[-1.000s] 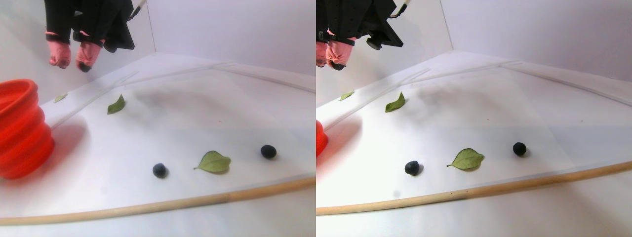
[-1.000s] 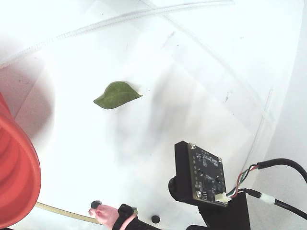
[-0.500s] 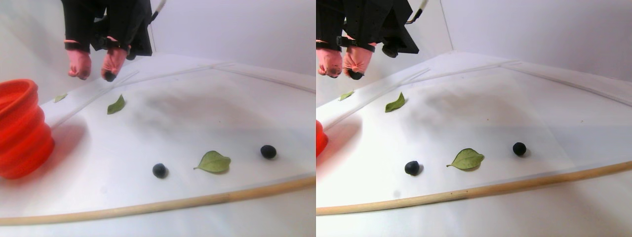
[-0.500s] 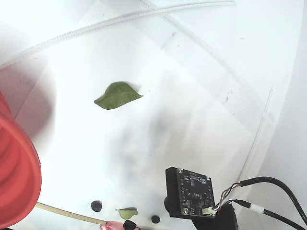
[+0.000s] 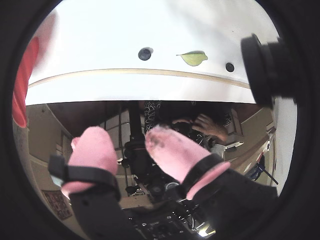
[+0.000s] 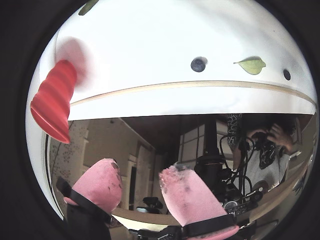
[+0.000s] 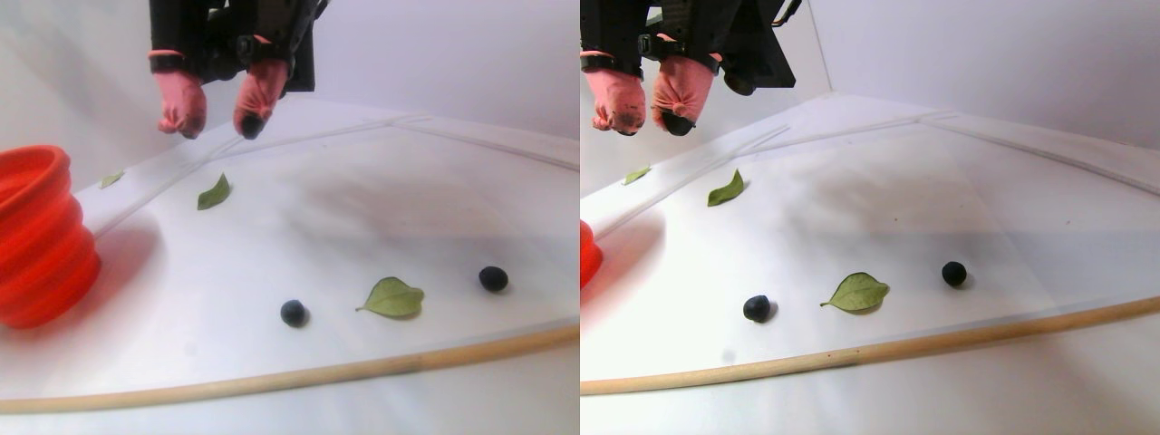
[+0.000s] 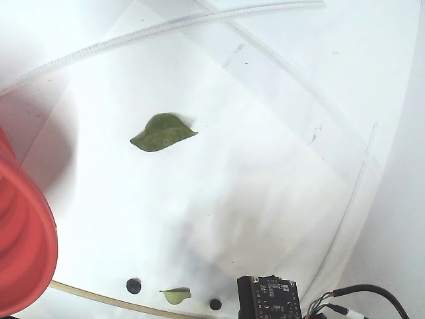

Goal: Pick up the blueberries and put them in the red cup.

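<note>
Two near-black blueberries lie near the table's front edge, one point(image 7: 293, 313) left of a green leaf and one point(image 7: 493, 278) right of it. Both show in both wrist views point(image 5: 145, 53) point(image 5: 229, 67) point(image 6: 198, 64) point(image 6: 286, 74) and in the fixed view point(image 8: 133, 286) point(image 8: 215, 304). The red cup point(image 7: 36, 236) stands at the left, and shows in the other views point(image 6: 55, 100) point(image 5: 22, 85) point(image 8: 23, 246). My gripper point(image 7: 217, 125), with pink-covered fingers, hangs open and empty high above the table's back left point(image 5: 125, 137) point(image 6: 140, 171). No other berries show.
A green leaf point(image 7: 392, 297) lies between the two berries point(image 5: 194, 57) point(image 6: 252, 64). Another leaf point(image 7: 214, 193) lies farther back point(image 8: 163, 131), and a small one point(image 7: 111, 179) beyond the cup. A wooden strip point(image 7: 272, 381) runs along the table's front edge.
</note>
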Motion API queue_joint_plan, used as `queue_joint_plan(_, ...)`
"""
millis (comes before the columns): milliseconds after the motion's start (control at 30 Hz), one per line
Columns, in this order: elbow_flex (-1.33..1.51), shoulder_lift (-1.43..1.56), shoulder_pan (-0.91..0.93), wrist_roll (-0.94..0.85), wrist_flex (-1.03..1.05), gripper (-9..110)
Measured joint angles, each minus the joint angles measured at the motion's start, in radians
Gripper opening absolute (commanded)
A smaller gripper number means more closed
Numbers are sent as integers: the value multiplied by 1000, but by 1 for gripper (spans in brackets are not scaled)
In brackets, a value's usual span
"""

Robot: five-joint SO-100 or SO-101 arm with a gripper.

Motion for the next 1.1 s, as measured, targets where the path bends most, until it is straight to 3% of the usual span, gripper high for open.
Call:
queue_joint_plan(633,121,-66,100,-115,-83,15)
queue_joint_plan(1100,202,-95,161,-202,-261,16)
